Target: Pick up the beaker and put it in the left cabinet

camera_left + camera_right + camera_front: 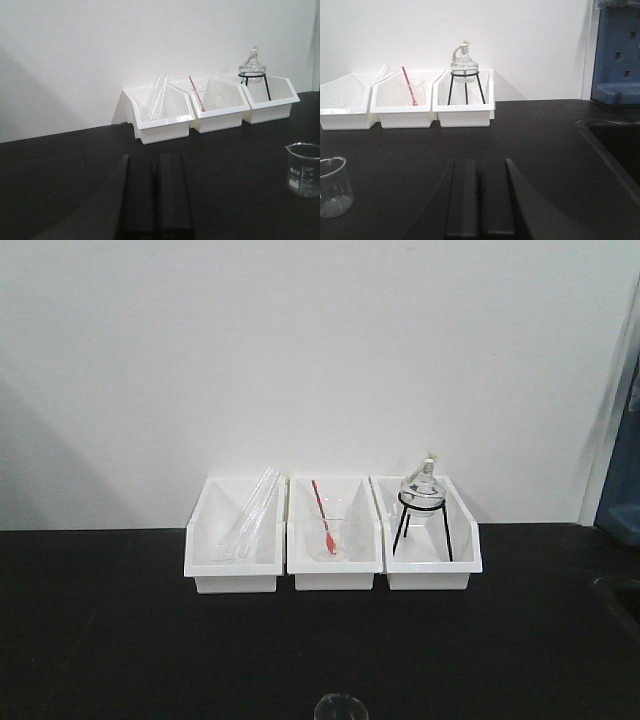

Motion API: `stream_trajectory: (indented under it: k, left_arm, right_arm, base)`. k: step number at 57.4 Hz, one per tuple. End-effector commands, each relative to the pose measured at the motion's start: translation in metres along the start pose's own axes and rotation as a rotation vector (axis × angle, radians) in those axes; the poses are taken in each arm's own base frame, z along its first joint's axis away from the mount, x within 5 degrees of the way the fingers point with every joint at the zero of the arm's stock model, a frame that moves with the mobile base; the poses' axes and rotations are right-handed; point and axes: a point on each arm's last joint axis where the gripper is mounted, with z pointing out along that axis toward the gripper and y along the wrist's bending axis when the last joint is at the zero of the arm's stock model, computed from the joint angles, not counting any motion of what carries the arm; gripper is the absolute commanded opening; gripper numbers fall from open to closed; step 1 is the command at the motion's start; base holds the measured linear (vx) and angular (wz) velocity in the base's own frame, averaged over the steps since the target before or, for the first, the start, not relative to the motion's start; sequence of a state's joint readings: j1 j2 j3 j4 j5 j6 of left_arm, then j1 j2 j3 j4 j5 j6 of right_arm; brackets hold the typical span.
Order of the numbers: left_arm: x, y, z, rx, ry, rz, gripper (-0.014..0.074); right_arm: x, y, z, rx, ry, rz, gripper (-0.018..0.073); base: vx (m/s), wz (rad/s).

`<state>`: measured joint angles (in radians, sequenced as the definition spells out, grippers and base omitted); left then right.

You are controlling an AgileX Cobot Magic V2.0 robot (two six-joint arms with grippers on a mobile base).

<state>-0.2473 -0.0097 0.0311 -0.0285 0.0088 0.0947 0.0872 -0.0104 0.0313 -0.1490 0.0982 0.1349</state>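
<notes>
The small clear glass beaker (303, 169) stands upright on the black bench; its rim shows at the bottom edge of the front view (340, 708) and it sits at the far left of the right wrist view (334, 187). My left gripper (155, 161) is shut and empty, high over the bench, with the beaker well to its right. My right gripper (480, 165) is also shut and empty, with the beaker far to its left. The left cabinet is out of view.
Three white bins stand against the wall: one with glass tubes (236, 535), one with a clear beaker holding a red rod (333, 532), one with a round flask on a black tripod (425, 530). A sink edge (607, 145) and a blue unit (616, 52) lie to the right.
</notes>
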Motion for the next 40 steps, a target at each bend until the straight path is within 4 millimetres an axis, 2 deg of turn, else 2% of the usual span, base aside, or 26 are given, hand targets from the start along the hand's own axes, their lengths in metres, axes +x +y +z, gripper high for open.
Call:
stream_trajectory:
  k: [1,12,17,22,26,34,40]
  left_arm:
    - [-0.003,0.000,-0.001,-0.003,-0.086,-0.012,0.0001]
    - [-0.003,0.000,-0.001,-0.003,-0.086,-0.012,0.0001]
    - [-0.003,0.000,-0.001,-0.003,-0.086,-0.012,0.0001]
    - [-0.003,0.000,-0.001,-0.003,-0.086,-0.012,0.0001]
    - [-0.003,0.000,-0.001,-0.003,-0.086,-0.012,0.0001]
    - [-0.003,0.000,-0.001,-0.003,-0.086,-0.012,0.0001]
    - [-0.003,0.000,-0.001,-0.003,-0.086,-0.012,0.0001]
  right_arm:
    - [-0.007,0.001,-0.001,-0.008,-0.101,-0.019,-0.0006]
    - [-0.010,0.001,-0.002,-0.011,-0.129,-0.020,-0.0006]
    - [-0.022,0.003,-0.004,-0.028,-0.253,-0.023,-0.0006]
    - [-0.042,0.004,-0.010,-0.045,-0.414,-0.023,-0.0006]
    - [-0.058,0.004,-0.013,-0.043,-0.449,0.001,-0.0006]
    - [-0.094,0.001,-0.009,-0.026,-0.378,0.008,-0.0006]
    - [-0.128,0.001,0.012,-0.014,-0.295,-0.059,-0.0006]
  base:
    - [0.00,0.00]
    - [0.00,0.00]
    - [0.00,0.00]
    - [0.00,0.00]
    - [0.00,0.00]
    - [0.00,0.00]
    - [0.00,0.00]
